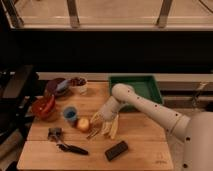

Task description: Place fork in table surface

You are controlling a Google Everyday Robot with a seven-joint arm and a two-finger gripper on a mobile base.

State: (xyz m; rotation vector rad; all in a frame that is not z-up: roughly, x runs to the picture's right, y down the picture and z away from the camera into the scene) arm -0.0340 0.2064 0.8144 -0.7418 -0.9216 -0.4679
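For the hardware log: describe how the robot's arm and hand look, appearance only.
The arm is smooth, off-white and tubular, built from rounded segments with a bulbous joint near the green tray. No cables or labels are visible on it. It tapers to the hand, equally pale, above the wooden table surface beside the yellow strip.

one claw [96, 118], one fork [93, 133], one yellow strip [110, 128], one green tray [150, 86], one blue cup [69, 114].
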